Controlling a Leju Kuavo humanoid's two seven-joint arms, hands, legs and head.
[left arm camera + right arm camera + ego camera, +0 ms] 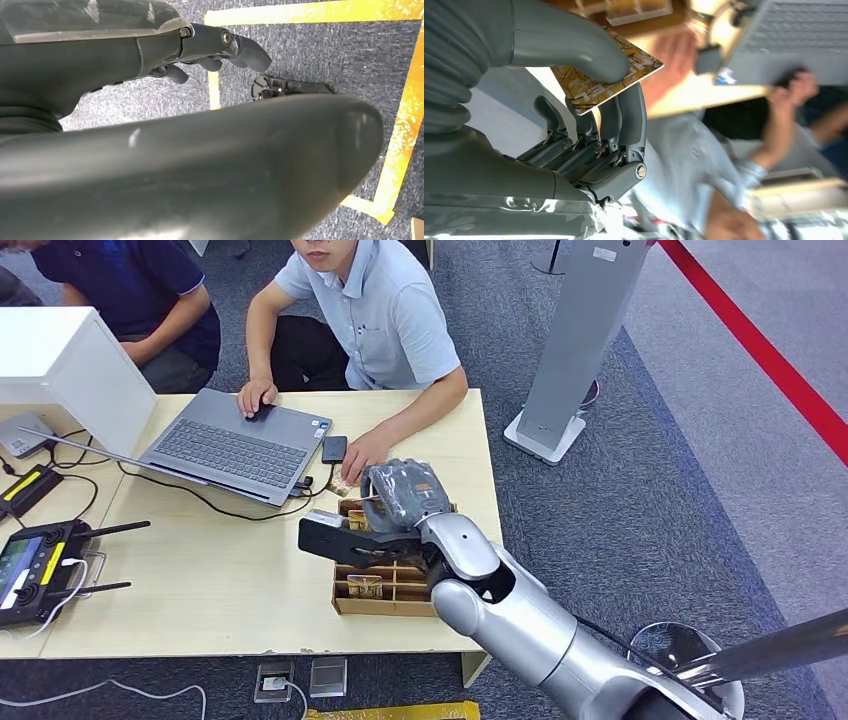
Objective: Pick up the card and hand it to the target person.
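Note:
The card [599, 82], yellow-brown with a printed pattern, is pinched between the thick thumb and dark fingers of my right hand [589, 100]. In the head view my right hand [385, 515] hovers over the far end of a wooden card box [385, 605] on the table, reaching toward a seated person in a light blue shirt [390, 320]. That person's hand [362, 455] rests on the table just beyond my hand; their other hand lies on a laptop [235, 445]. My left hand [150, 100] hangs over grey carpet with yellow tape, holding nothing, fingers [240, 47] loosely extended.
A small black box [334, 449] lies beside the laptop. A remote controller [30, 565] and cables sit at the table's left, behind them a white box [60, 365]. A second person in dark blue [130, 290] sits at the far left. A grey stand [575, 340] rises right of the table.

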